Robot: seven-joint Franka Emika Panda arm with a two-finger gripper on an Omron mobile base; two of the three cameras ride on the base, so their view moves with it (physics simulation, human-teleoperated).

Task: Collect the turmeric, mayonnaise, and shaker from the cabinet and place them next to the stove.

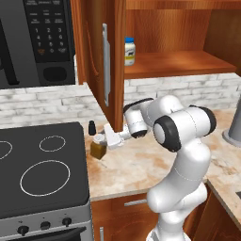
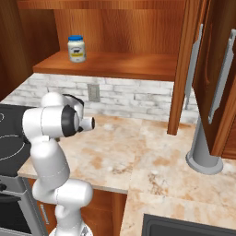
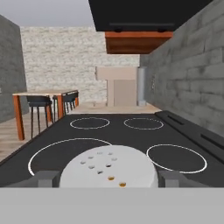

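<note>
1. The gripper [image 1: 101,141] sits low over the counter [image 1: 141,164], right beside the stove [image 1: 42,174], with the turmeric jar [image 1: 99,148] between its fingers.
2. In the hand view the jar's pale perforated lid [image 3: 109,171] fills the space between the two fingertips [image 3: 43,178], which stand just beside it on either side; whether they press on it I cannot tell.
3. The black shaker [image 1: 92,126] stands on the counter just behind the turmeric, near the stove's edge.
4. The mayonnaise [image 2: 76,48] is on the shelf of the open cabinet [image 2: 115,64].
</note>
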